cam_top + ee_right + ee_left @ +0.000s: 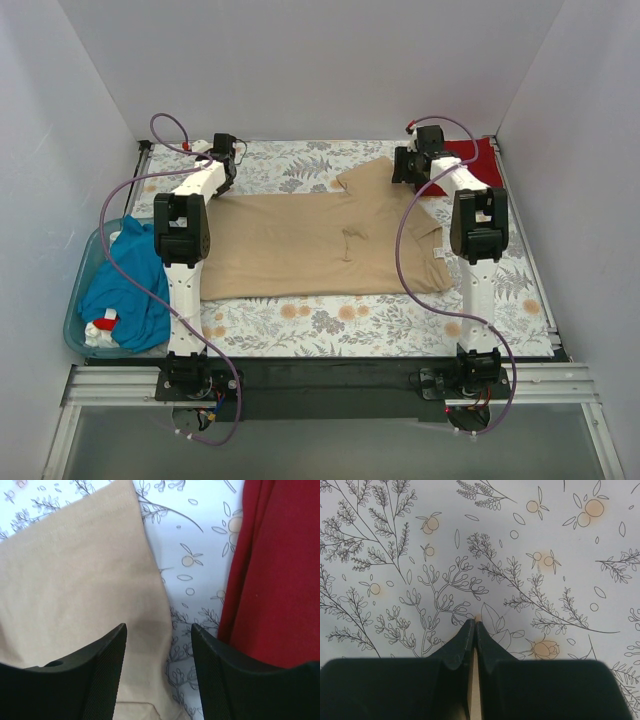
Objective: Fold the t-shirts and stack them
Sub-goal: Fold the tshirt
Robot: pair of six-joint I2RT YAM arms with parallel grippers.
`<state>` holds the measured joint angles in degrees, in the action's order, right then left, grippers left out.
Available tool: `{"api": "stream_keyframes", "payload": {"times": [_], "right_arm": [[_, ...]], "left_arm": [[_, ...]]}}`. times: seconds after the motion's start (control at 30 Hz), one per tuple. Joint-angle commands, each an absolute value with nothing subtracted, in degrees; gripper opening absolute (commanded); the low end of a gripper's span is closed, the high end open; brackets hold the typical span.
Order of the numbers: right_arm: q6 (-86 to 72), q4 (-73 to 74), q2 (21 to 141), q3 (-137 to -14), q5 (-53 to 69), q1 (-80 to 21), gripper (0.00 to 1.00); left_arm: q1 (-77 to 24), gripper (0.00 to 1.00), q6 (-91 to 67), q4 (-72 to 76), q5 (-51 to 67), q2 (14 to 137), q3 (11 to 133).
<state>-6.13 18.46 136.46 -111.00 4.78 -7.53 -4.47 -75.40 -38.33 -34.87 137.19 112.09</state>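
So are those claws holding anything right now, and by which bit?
Yes, one of them is. The left gripper is shut on the far left corner of the tan t-shirt; the right gripper hangs open above the edge of the tan t-shirt.

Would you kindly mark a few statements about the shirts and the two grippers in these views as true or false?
1. The tan t-shirt lies spread out on the tablecloth. True.
2. The teal t-shirt is folded on top of the tan t-shirt. False: it lies bunched in the tub at the left edge of the table.
3. The left gripper is shut on the far left corner of the tan t-shirt. True.
4. The right gripper is shut on the red t-shirt. False: it is open over an edge of the tan t-shirt, and the red t-shirt lies beside it at the far right corner.
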Motion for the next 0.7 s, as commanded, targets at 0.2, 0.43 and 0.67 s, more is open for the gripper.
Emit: {"api": "stream_keyframes", "payload": {"times": [0.2, 0.43, 0.67], "right_arm": [[-9.14, 18.46, 142.03, -117.51, 7.73, -7.73, 0.58], [-10.19, 18.46, 144.93, -119.88, 7.47, -9.05, 0.54], [-10.72, 18.55, 146.6, -122.17, 5.98, -10.99, 0.54]], "left_arm": [[-3.69, 0.0, -75.5, -39.81, -32.43, 134.3, 110.04], [-3.69, 0.0, -75.76, -39.46, -31.47, 134.3, 110.13], [-3.69, 0.0, -75.76, -39.2, -31.2, 134.21, 109.78]]}}
